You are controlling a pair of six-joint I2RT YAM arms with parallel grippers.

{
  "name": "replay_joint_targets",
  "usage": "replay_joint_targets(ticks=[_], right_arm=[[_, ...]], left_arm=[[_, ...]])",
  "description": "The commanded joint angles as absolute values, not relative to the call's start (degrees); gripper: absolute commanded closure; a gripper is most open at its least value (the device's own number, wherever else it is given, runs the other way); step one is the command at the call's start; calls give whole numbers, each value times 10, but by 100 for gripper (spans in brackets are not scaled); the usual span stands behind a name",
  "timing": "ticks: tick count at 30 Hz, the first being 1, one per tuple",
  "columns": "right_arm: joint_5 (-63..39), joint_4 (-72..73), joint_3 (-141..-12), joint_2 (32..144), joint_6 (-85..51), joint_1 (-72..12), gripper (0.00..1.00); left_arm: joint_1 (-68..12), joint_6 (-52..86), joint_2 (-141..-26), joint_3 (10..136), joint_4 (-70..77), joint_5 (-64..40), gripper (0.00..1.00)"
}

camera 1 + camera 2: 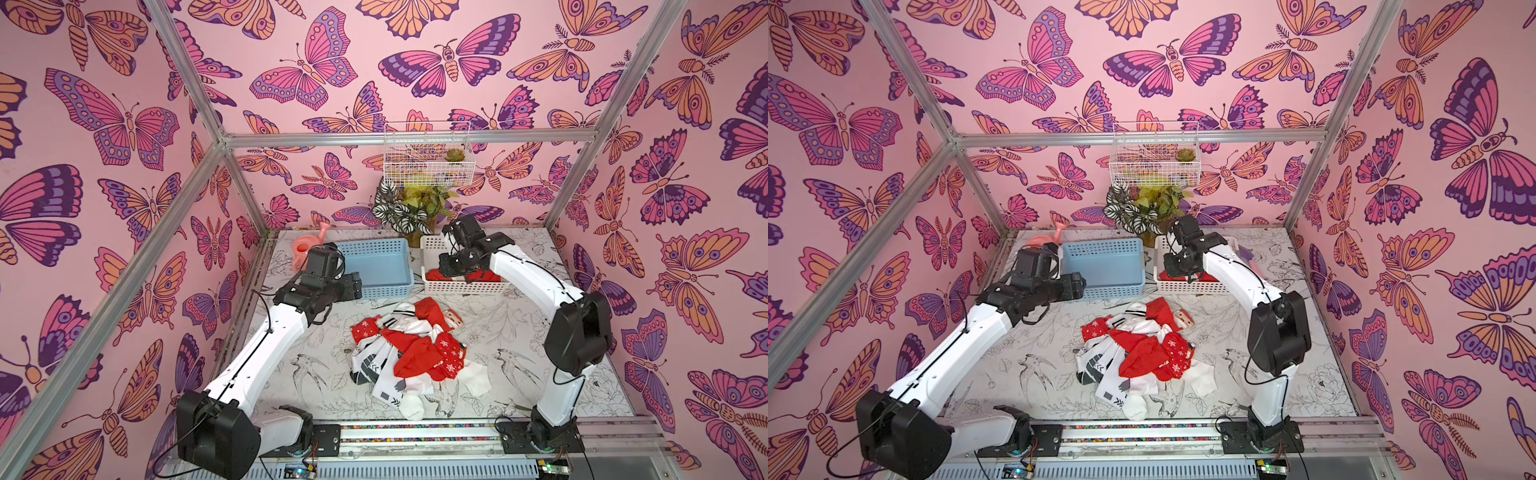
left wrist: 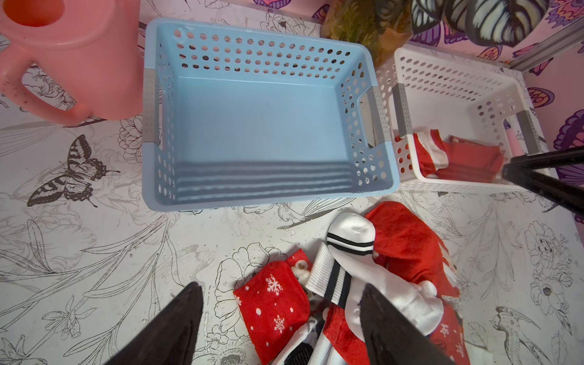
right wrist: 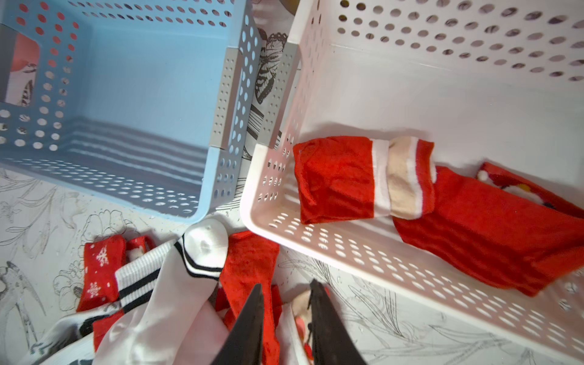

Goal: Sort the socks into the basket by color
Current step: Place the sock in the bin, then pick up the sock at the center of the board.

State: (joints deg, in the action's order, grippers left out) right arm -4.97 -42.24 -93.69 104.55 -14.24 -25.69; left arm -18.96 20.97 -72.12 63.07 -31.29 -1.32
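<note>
My left gripper (image 2: pixel 279 286) hangs near the sock pile (image 1: pixel 409 353), not touching.
Its jaws gape, empty; right gripper (image 3: pixel 289 284) slightly parted, seemingly empty too.

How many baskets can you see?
3. The blue basket sits empty at the back of the table. The white basket stands just beside it, holding red socks. A wire basket hangs on the wall above the plant. None seems hidden.

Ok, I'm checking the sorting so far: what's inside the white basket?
Red socks only, in the white basket: one with a white-and-beige band lying on a plain red one, and a patterned third beside it. Whatever lies beneath them is covered.
</note>
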Motion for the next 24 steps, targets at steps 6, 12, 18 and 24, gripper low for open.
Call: replay_joint_targets(ticks=[6, 12, 18, 24], right_arm=[[-59, -424, -827, 934, -178, -259, 70], [-79, -411, -772, 871, -182, -259, 69], [-90, -405, -737, 842, -184, -259, 69], [-91, -402, -714, 827, -186, -259, 69]], left_arm=[[-287, 181, -744, 647, -337, -8, 20], [-355, 175, -753, 629, -344, 3, 22], [-401, 170, -775, 620, -345, 13, 23], [-441, 178, -805, 620, -345, 40, 23]])
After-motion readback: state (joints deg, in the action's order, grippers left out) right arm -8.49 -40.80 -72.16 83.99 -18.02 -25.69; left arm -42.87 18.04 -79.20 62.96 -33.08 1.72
